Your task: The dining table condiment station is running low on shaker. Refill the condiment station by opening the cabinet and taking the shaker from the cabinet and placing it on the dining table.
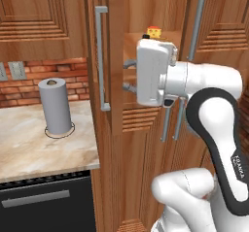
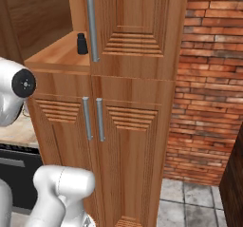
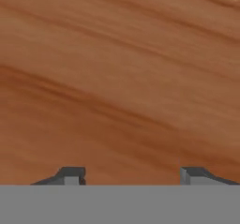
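Note:
The tall reddish-brown cabinet point(image 1: 146, 143) has its upper left door point(image 1: 109, 41) swung open, grey bar handle facing left. The upper right door point(image 2: 137, 26) is shut. The small black shaker point(image 2: 82, 43) stands upright on the open shelf, close to the shut door's handle. My gripper point(image 1: 128, 75) is open and holds nothing. It sits at about shelf level with its fingers pointing at the inner side of the open door. In the hand view the gripper point(image 3: 133, 174) has its tips wide apart, very close to plain wood. The dining table is out of view.
A yellow cheese wedge point(image 1: 154, 31) lies on the same shelf. A grey paper towel roll point(image 1: 56, 107) stands on the marbled counter point(image 1: 29, 148) left of the cabinet, with a black appliance front point(image 1: 44, 202) below. Lower louvered doors point(image 2: 118, 136) are shut. A brick wall point(image 2: 209, 79) rises on the right.

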Tool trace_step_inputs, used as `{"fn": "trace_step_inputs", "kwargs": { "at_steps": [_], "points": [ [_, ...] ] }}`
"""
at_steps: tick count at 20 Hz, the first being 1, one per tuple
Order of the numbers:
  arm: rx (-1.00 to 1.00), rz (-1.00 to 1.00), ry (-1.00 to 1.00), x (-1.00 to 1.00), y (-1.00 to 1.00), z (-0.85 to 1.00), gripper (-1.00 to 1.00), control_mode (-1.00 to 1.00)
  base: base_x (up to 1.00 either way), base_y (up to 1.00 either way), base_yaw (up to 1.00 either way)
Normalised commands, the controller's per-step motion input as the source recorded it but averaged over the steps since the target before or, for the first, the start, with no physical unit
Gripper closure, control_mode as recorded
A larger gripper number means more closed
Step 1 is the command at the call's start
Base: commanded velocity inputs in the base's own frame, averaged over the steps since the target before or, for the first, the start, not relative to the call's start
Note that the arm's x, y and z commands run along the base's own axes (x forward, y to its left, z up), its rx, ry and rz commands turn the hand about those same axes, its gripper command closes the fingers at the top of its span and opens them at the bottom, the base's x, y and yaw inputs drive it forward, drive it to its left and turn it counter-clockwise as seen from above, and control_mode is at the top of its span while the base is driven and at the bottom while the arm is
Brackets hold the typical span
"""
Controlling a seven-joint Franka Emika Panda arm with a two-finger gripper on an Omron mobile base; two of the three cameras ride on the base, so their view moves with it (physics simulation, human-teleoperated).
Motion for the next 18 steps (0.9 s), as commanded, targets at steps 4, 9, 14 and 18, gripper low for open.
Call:
{"fn": "trace_step_inputs", "kwargs": {
  "at_steps": [4, 9, 14, 18],
  "points": [
    [-0.05, 0.00, -0.09, -0.44, -0.96, 0.00, -1.00, -1.00, 0.00, 0.00, 0.00],
    [-0.16, -0.01, -0.15, -0.65, -1.00, 0.00, -1.00, -1.00, 0.00, 0.00, 0.00],
    [-0.41, -0.10, -0.23, -0.49, -0.98, 0.00, -1.00, -1.00, 0.00, 0.00, 0.00],
    [-0.50, -0.15, -0.22, -0.23, -0.92, 0.07, -1.00, -1.00, 0.00, 0.00, 0.00]
  ]
}}
